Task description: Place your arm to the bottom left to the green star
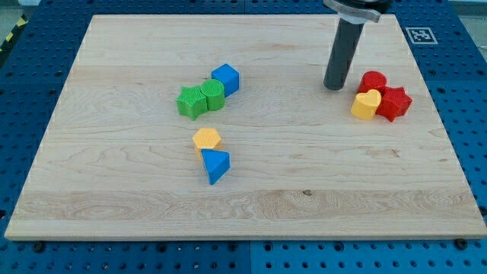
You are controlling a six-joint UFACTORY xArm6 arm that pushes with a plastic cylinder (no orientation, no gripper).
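The green star (191, 101) lies left of the board's middle, touching a green round block (214, 94) on its right. A blue cube (226, 78) touches that green block at its upper right. My tip (334, 86) is far to the view's right of the green star, a little higher in the view, and just left of a red and yellow cluster. It touches no block.
A yellow hexagon (206, 139) and a blue triangle (216, 165) sit below the green star. At the right, a red round block (373, 81), a red star (394, 102) and a yellow heart (367, 104) bunch together. The wooden board (114, 190) lies on a blue pegboard.
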